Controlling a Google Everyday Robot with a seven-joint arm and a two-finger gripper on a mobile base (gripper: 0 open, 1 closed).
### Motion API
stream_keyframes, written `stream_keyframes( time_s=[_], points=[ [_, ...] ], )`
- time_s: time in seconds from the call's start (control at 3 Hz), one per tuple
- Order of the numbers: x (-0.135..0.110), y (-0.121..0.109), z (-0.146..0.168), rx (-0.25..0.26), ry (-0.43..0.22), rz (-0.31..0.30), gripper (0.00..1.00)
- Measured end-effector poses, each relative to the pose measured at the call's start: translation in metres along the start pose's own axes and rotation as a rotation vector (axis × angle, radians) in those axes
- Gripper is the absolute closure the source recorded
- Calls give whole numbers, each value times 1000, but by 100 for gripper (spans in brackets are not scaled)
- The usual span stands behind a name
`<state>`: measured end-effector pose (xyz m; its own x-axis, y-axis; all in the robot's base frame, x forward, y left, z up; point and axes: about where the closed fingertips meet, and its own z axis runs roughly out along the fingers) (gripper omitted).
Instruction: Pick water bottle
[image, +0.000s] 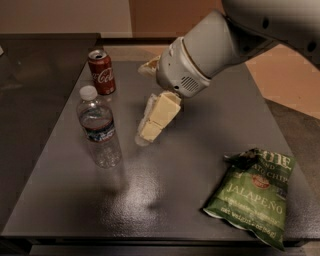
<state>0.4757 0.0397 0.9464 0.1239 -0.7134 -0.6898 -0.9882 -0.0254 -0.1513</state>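
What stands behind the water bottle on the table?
A red Coca-Cola can, upright, apart from the water bottle; nothing covers it. The gripper hangs over the table beside the bottle. The arm hides the table's far middle.

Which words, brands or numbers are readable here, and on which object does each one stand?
"Coca-Cola": on the red can.
"JALAPEÑO": on the green chip bag; its upper lettering is too blurred.
Label of the water bottle: too blurred to read.
No text on the gripper, above the table right of the water bottle.
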Motion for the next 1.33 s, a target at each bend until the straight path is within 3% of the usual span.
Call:
stream_keyframes(
  time_s=[0.67, 1.33],
  points=[
    [-24, 8, 43, -132, -103, -11, 0],
    [-44, 22, 64, -215, -167, -31, 0]
  ],
)
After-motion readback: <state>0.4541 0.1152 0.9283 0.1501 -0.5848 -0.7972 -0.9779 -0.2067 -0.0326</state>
